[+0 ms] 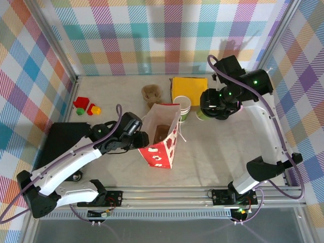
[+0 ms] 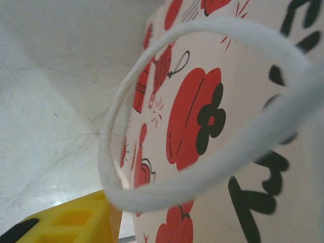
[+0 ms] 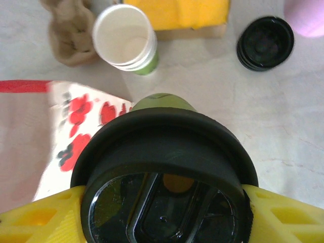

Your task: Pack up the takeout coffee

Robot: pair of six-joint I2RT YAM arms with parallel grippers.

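Right gripper (image 3: 162, 215) fingers clamp the takeout coffee (image 3: 162, 147) beside the paper bag's (image 1: 159, 154) open rim, while the left gripper (image 1: 137, 137), at the rope handle (image 2: 202, 174), has an unclear grip.

1 takeout coffee (image 3: 163, 152) with a black lid on; 1 nested pile of cups (image 3: 126, 40); 1 stack of black lids (image 3: 265, 43); 1 paper bag (image 1: 159, 154); 1 brown pulp carrier (image 3: 68, 30) on the table; 1 yellow pad (image 1: 189, 84); small toy blocks (image 1: 86, 107), roughly 4, too small to be sure; 1 black mat (image 1: 61, 136)

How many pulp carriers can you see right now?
2. One carrier lies on the table beyond the bag; a brown shape inside the bag looks like a second. More could be hidden under it.
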